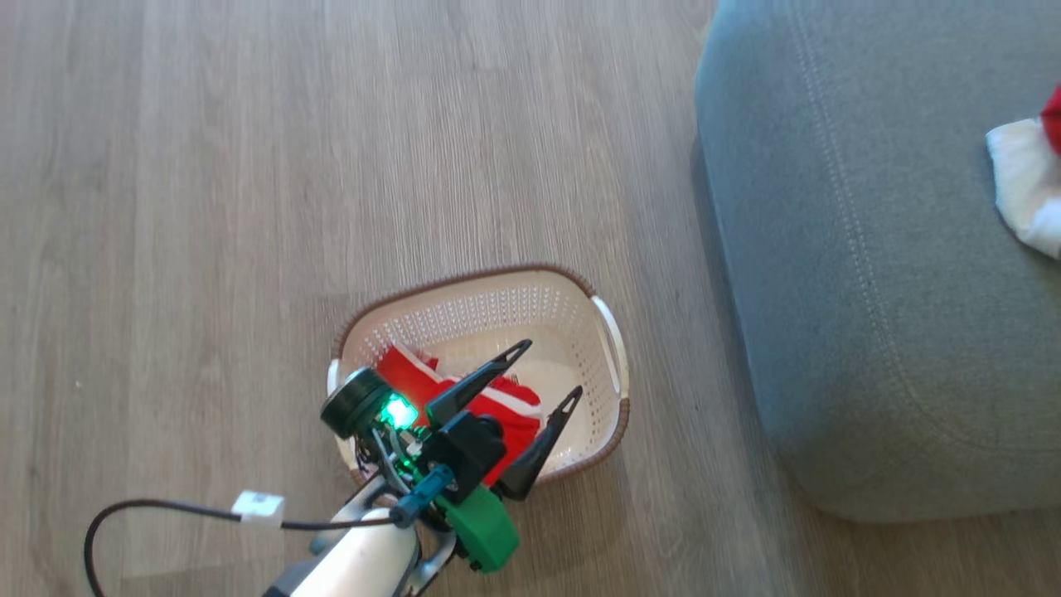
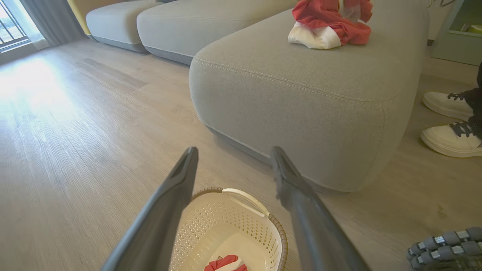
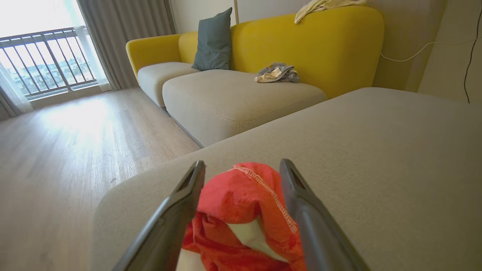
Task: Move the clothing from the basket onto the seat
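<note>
- The left gripper [image 1: 553,369] is hovering at lower centre of the head view, directly over the basket [image 1: 497,275]. Its jaws are standing wide apart and holding nothing.
- The remaining garment [image 1: 514,424] is lying crumpled in the lower-left part of the basket, partly hidden under that gripper. Red folds and white trim bands are showing.
- The right gripper [image 3: 243,162] is sitting at bottom centre of the right wrist view, jaws spread wide. The delivered garment [image 3: 241,195] is bulging up between them. It is resting on the seat [image 3: 376,158] and looks laid down rather than pinched.
- In the left wrist view the delivered garment is lying at the top right, well back from the seat's rounded corner. A person's shoes [image 2: 448,139] are standing at the right edge, beside the seat.
- The clothing is looking light, soft and floppy, not fragile. When lifted it will likely be sagging and trailing, and it may be catching on the basket's perforated wall or rim.
- The soundest hold is probably a pinch on a raised fold near the middle of the heap, taking several layers at once. A thin cuff could slip out or leave the rest dragging.
- One garment of two is lying on the seat, so I am judging the task about half done.
</note>
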You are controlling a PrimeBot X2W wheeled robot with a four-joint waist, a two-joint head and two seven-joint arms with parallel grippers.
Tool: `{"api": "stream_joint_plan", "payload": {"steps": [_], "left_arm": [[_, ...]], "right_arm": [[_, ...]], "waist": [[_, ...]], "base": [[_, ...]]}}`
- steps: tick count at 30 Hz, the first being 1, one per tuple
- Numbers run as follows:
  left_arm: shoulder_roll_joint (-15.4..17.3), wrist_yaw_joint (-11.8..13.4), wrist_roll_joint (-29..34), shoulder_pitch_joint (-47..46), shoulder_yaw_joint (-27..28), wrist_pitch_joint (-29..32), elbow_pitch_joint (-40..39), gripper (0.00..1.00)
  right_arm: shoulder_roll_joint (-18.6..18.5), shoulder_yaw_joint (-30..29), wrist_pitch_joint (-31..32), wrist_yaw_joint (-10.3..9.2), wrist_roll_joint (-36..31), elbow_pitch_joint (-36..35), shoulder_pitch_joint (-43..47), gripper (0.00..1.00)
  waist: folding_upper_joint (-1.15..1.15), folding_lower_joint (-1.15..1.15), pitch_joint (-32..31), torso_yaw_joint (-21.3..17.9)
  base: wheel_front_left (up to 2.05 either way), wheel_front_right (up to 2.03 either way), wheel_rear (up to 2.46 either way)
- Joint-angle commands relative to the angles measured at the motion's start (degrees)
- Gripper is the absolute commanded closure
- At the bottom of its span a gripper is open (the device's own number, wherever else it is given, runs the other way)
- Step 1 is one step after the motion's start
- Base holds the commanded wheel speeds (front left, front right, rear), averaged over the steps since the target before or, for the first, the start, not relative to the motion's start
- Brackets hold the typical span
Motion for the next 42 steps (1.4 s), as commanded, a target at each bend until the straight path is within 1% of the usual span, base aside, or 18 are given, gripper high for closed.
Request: {"api": "stream_joint_plan", "payload": {"steps": [1,3,8,10,13,16,19,23,26,28,34,35,37,42], "left_arm": [[-0.2,0.2,-0.8,-0.1,2.4,-0.3,-1.8,0.0],[-0.7,0.2,-1.1,0.7,3.5,-0.3,-1.7,0.0],[-2.1,0.7,-2.4,2.7,8.2,-0.3,-2.0,0.0],[-2.9,0.9,-3.0,3.3,10.3,-0.3,-2.1,0.0],[-4.1,1.1,-4.3,4.2,14.3,-0.3,-2.4,0.0],[-4.8,1.6,-4.0,4.7,17.2,-0.3,-2.7,0.0],[-5.4,2.9,-3.7,4.9,19.9,-0.3,-3.1,0.0],[-5.9,5.9,-4.9,5.3,24.0,-0.3,-4.4,0.0],[-6.0,8.6,-7.2,5.3,25.9,-0.3,-5.7,0.0],[-6.0,10.6,-8.0,5.5,26.5,-0.3,-6.3,0.0],[-6.0,14.2,-8.0,6.7,27.1,-0.3,-5.9,0.0],[-6.0,14.9,-8.0,7.2,27.3,-0.3,-5.5,0.0],[-6.0,15.3,-8.0,7.8,27.3,-0.3,-5.2,0.0],[-6.0,15.3,-7.9,8.7,27.0,-0.3,-3.9,0.0]], "right_arm": [[-1.0,1.6,-0.5,-0.01,1.0,-3.6,1.0,0.0],[0.7,3.2,-0.5,-0.01,4.8,-7.2,2.5,0.0],[3.1,13.1,-0.5,-0.01,9.3,-19.3,8.3,0.0],[3.4,16.6,-0.5,-0.01,11.3,-23.7,10.8,0.0],[3.8,21.4,-0.5,-0.01,12.2,-29.9,14.4,0.0],[4.5,25.3,-0.5,-0.01,12.4,-35.6,17.5,0.0],[5.2,28.7,-0.5,-0.01,13.0,-40.4,20.4,0.0],[6.7,32.5,-0.5,-0.01,13.8,-45.2,23.8,0.0],[8.6,34.2,-0.5,-0.01,14.3,-46.9,26.1,0.0],[9.5,34.9,-0.5,-0.01,14.0,-46.5,27.5,0.0],[11.4,36.9,-0.5,-0.01,10.9,-44.3,30.9,0.0],[12.6,36.3,-0.5,-0.01,9.8,-43.9,31.9,0.0],[14.0,35.6,-0.5,-0.01,9.3,-43.6,32.9,0.0],[15.3,36.2,-0.5,-0.01,7.0,-42.4,34.4,0.0]], "waist": [[0.0,0.0,-1.2,0.3],[0.0,0.0,-2.4,0.5],[0.0,0.0,-4.5,1.3],[0.0,0.0,-5.3,1.9],[0.0,0.0,-6.2,2.5],[0.0,0.0,-6.9,3.2],[0.0,0.0,-7.3,4.0],[0.0,0.0,-7.6,5.0],[0.0,0.0,-7.7,5.4],[0.0,0.0,-7.8,5.6],[0.0,0.0,-8.2,6.2],[0.0,0.0,-8.2,6.3],[0.0,0.0,-8.3,6.3],[0.0,0.0,-8.4,6.2]], "base": [[0.0,0.0,0.0],[0.0,0.0,0.0],[0.0,0.0,0.0],[0.0,0.0,0.0],[0.0,0.0,0.0],[0.0,0.0,0.0],[0.0,0.0,0.0],[0.0,0.0,0.0],[0.0,0.0,0.0],[0.0,0.0,0.0],[0.0,0.0,0.0],[0.0,0.0,0.0],[0.0,0.0,0.0],[0.0,0.0,0.0]]}}
